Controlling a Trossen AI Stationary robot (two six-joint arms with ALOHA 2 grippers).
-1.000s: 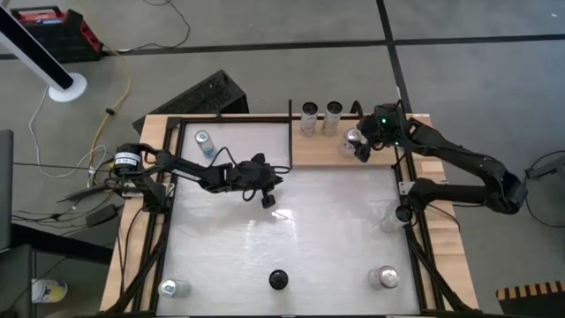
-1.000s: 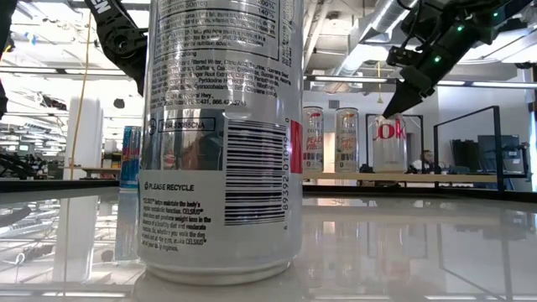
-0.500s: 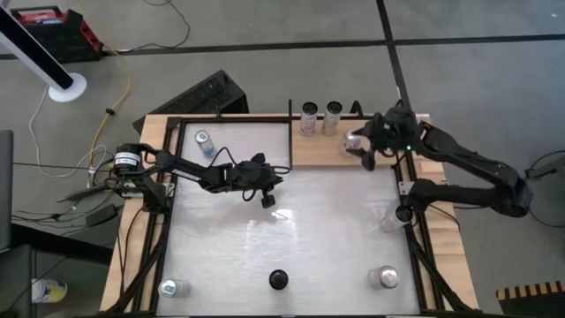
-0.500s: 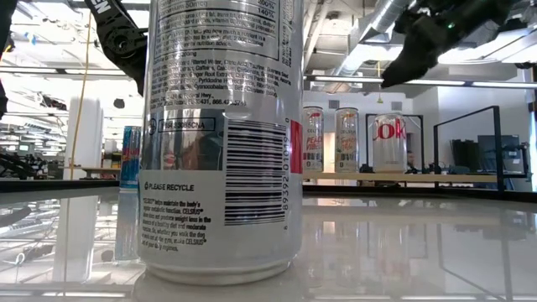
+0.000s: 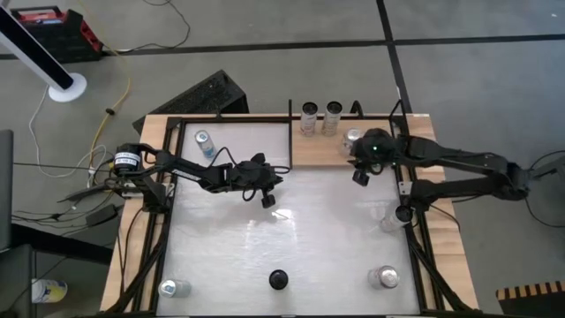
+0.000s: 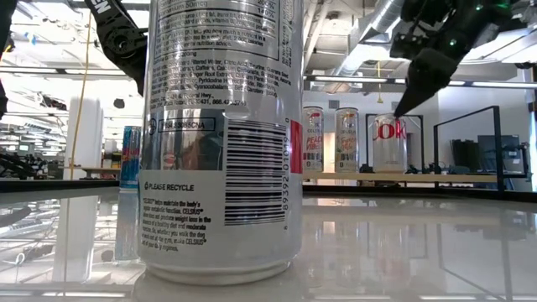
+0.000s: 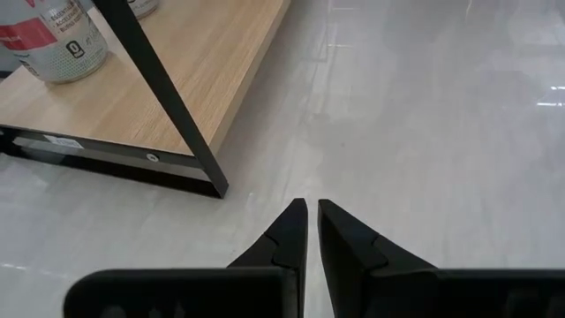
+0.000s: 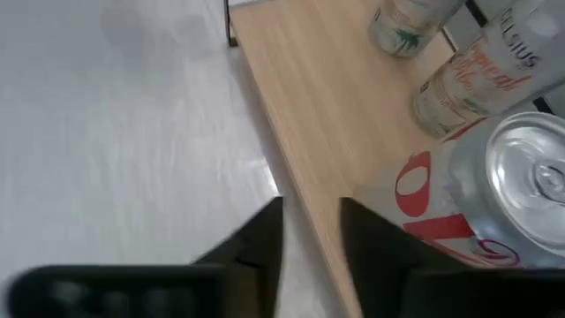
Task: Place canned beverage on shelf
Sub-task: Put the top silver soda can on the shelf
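Note:
The shelf (image 5: 322, 150) is a light-wood panel with black rods at the table's far right. A silver and red cola can (image 5: 352, 139) stands upright on it, also seen in the right wrist view (image 8: 477, 194) and the low view (image 6: 388, 143). Two more cans (image 5: 308, 116) (image 5: 333, 114) stand at the shelf's far edge. My right gripper (image 5: 360, 174) is closing and empty, raised above the shelf's near edge, just on the near side of the cola can. My left gripper (image 5: 267, 196) is shut and empty over the white tabletop, beside the shelf's near left corner (image 7: 216, 187).
Single cans stand on the white tabletop at the far left (image 5: 205, 141), near left (image 5: 174, 287), near right (image 5: 384, 277) and right edge (image 5: 393, 218). A black round thing (image 5: 278, 279) sits at the near edge. A large can (image 6: 222, 143) fills the low view.
My right gripper has drawn back from beside the cola can's top toward the table's near edge. The cola can has stayed upright on the shelf.

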